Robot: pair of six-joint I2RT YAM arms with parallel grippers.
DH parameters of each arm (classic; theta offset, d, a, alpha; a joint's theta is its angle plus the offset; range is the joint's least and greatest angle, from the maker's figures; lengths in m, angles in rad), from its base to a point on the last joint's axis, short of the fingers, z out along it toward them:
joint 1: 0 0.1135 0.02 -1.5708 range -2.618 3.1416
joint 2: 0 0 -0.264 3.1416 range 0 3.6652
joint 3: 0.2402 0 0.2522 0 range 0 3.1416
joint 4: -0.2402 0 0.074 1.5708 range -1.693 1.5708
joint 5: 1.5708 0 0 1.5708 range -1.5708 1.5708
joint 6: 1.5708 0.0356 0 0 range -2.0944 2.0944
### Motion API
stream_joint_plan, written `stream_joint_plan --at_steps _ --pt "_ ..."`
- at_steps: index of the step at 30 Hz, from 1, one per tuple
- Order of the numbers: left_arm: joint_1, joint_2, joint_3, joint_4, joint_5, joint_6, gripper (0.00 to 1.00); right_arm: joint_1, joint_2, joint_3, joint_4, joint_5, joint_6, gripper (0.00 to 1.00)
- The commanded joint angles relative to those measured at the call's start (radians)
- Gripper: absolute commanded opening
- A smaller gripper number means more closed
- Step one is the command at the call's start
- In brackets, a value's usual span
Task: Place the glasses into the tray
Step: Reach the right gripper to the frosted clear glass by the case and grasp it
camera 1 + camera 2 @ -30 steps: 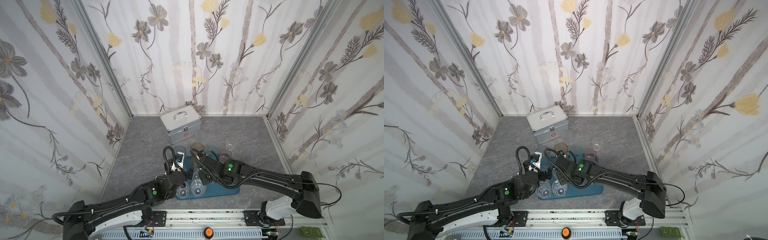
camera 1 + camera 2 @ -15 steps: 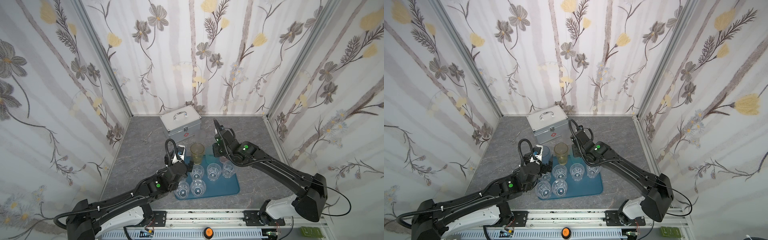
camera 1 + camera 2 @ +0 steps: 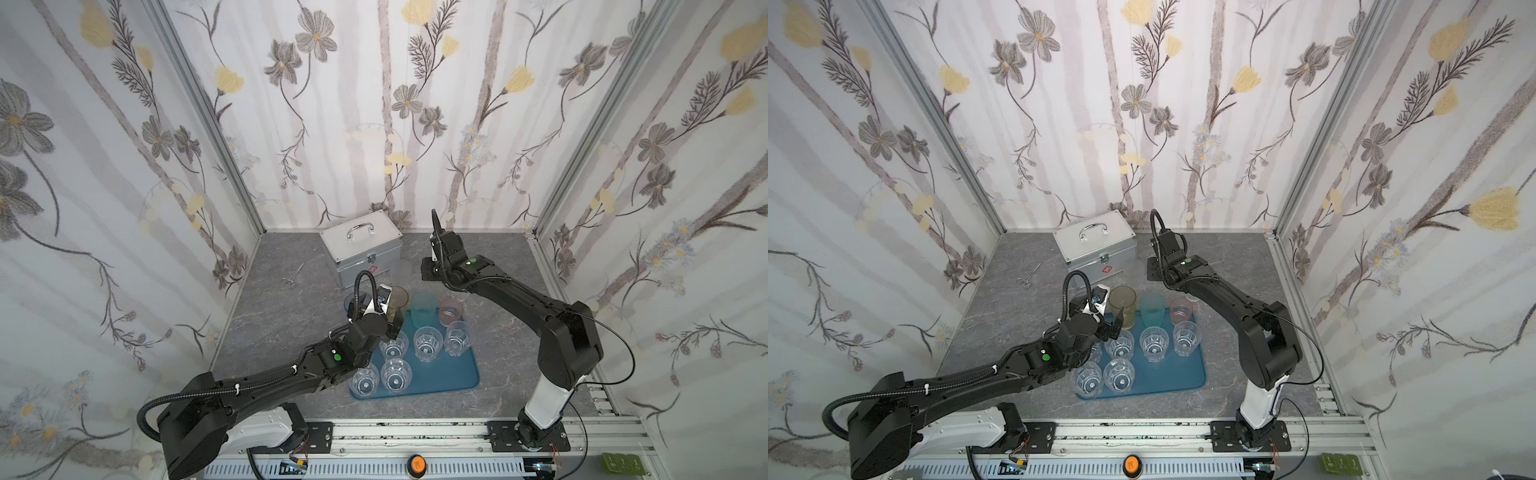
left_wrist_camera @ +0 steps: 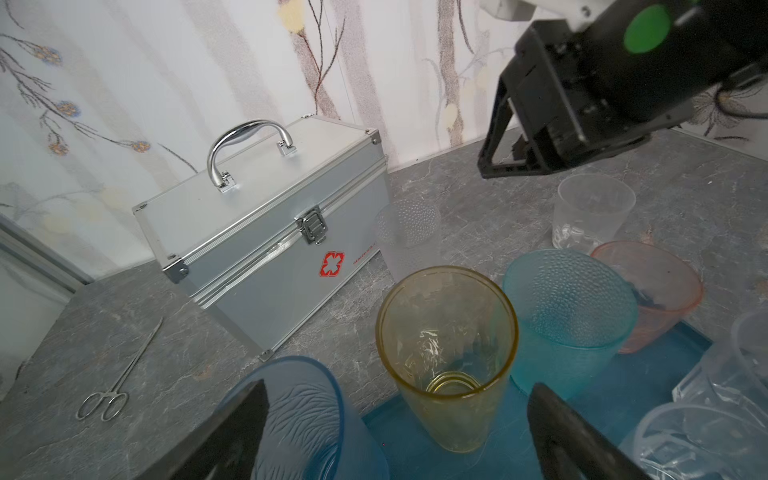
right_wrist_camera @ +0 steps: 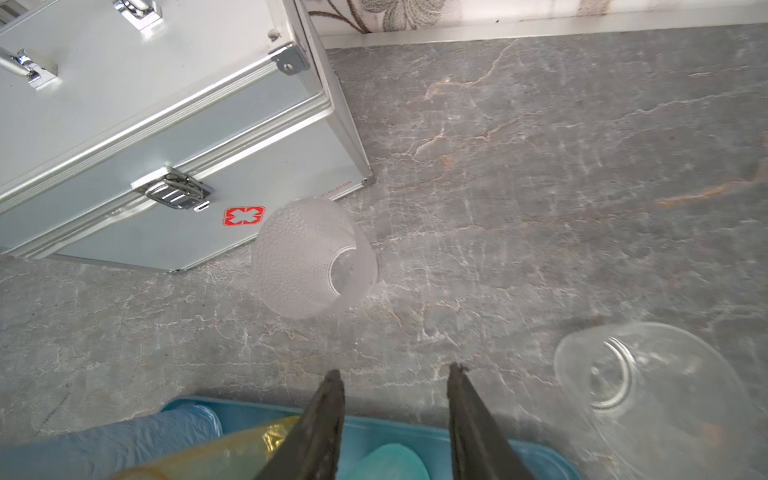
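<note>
Brightness: bright, even, soft; the pale walls (image 3: 374,124) look slightly washed out.
Shadows: faint, short and soft-edged on the grey worktop (image 3: 291,316).
Glare: hard highlights on the chrome handle of the silver case (image 4: 270,257); small glints in the clear glasses (image 3: 428,345).
Distortion: wall posts (image 3: 212,124) bow outward near the edges of both top views.
Blur: fingers (image 5: 324,424) close and soft in the right wrist view; right arm (image 4: 602,83) sharp in the left wrist view.

Left arm (image 3: 257,384): stretched low from the near-left base toward the centre, forearm nearly level.
Left gripper (image 4: 395,392): pointed forward and down; jaws spread to full width.
Right arm (image 3: 511,297): elbow raised at near right, forearm reaching toward centre rear.
Right gripper (image 5: 395,372): aimed downward above the surface; jaws partly parted, fingers (image 5: 328,415) touching nothing.
</note>
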Motion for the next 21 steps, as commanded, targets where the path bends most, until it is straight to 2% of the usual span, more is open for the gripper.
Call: stream_joint_plan --at_steps 1,12,21 --pt "0.003 0.008 0.008 0.039 0.026 0.004 1.00 -0.013 0.077 0.064 0.053 -0.063 0.025 0.44" --pt "0.009 -0.039 -0.037 0.035 0.021 -0.010 1.00 -0.030 0.289 0.246 0.036 -0.121 0.051 0.43" --pt "0.012 -0.042 -0.046 0.032 0.035 -0.028 1.00 -0.042 0.381 0.316 0.021 -0.123 0.026 0.36"
